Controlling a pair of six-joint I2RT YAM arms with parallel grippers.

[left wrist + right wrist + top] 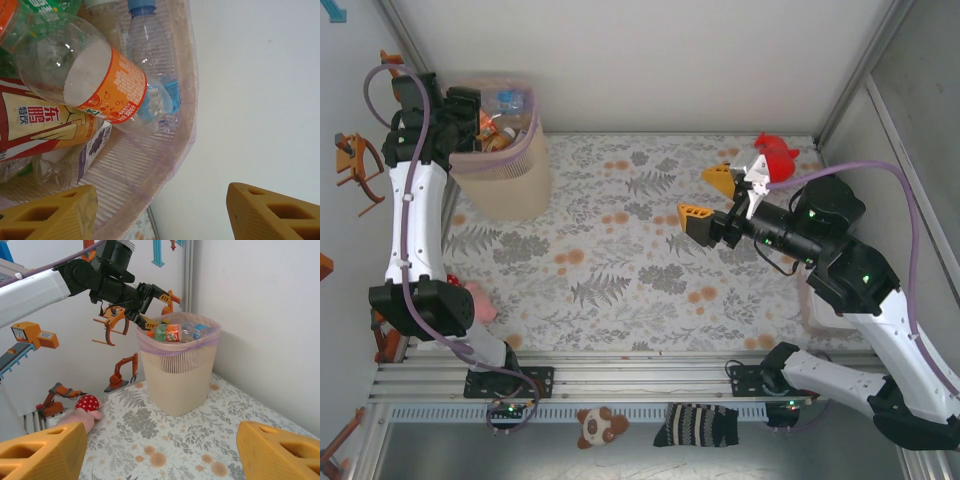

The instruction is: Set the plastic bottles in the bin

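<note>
Bottles: the bottles (175, 331) in sight lie heaped inside the bin (175, 375), up to its rim. The bin stands at the far left of the table (620, 270), close to the walls.
Top of the heap: an orange-label bottle (115, 87) lies tilted across a clear blue-cap bottle (150, 55). Both lean on the pinkish bag (140, 170) lining the bin.
Left claw: the left claw (160, 212) hangs over the bin's mouth, tips apart with nothing between them. It points mostly sideways, tilted slightly down, over the heap, the right place to let go so a bottle falls inside rather than over the edge.
Right claw: the right claw (710, 197) hovers above the middle of the table, tips apart and empty. It faces the bin, well apart from the left arm, so the two do not cross.
Toys: the pink toy (477, 300) lies by the left arm and the red toy (775, 150) at the far right. Neither is a bottle, so both belong outside the bin.
Progress: probably at or near the end.
Risk: the heap is high, so one more bottle might roll off the rim.
</note>
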